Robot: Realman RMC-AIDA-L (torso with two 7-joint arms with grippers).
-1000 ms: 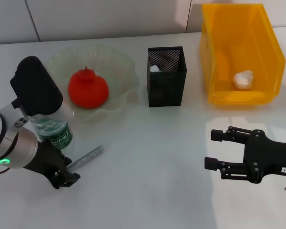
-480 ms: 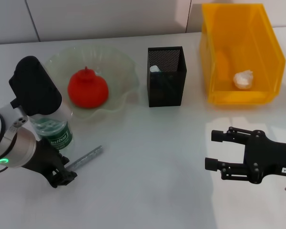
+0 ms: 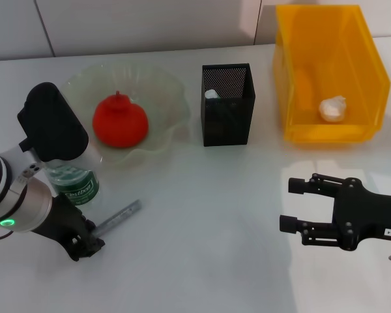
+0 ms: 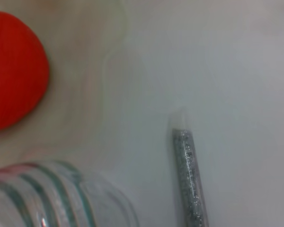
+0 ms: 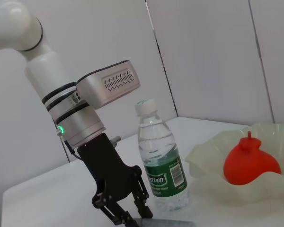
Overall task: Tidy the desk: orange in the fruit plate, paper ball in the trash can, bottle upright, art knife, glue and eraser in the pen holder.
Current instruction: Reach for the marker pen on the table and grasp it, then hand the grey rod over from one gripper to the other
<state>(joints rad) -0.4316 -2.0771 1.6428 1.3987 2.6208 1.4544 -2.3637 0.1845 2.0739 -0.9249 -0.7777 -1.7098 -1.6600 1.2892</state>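
A grey glittery stick [image 3: 117,217] lies flat on the table; it also shows in the left wrist view [image 4: 189,179]. My left gripper [image 3: 86,246] is low at the stick's near end, with its fingers [image 5: 142,204] apart. The clear bottle [image 3: 73,184] with a green label stands upright just behind it, and shows in the right wrist view too [image 5: 160,163]. The orange [image 3: 120,122] sits in the glass fruit plate [image 3: 166,98]. The paper ball [image 3: 332,108] lies in the yellow trash bin [image 3: 293,124]. A white item [image 3: 212,94] sits in the black mesh pen holder [image 3: 228,127]. My right gripper [image 3: 298,205] is open and empty.
The left arm's black housing [image 3: 52,124] hides part of the bottle and the plate's edge. The plate, pen holder and bin stand in a row along the back. The white table [image 3: 202,215] lies bare between the two grippers.
My left arm has shifted slightly, its gripper edging down toward the stick's near end. The stick and the right arm have not moved.
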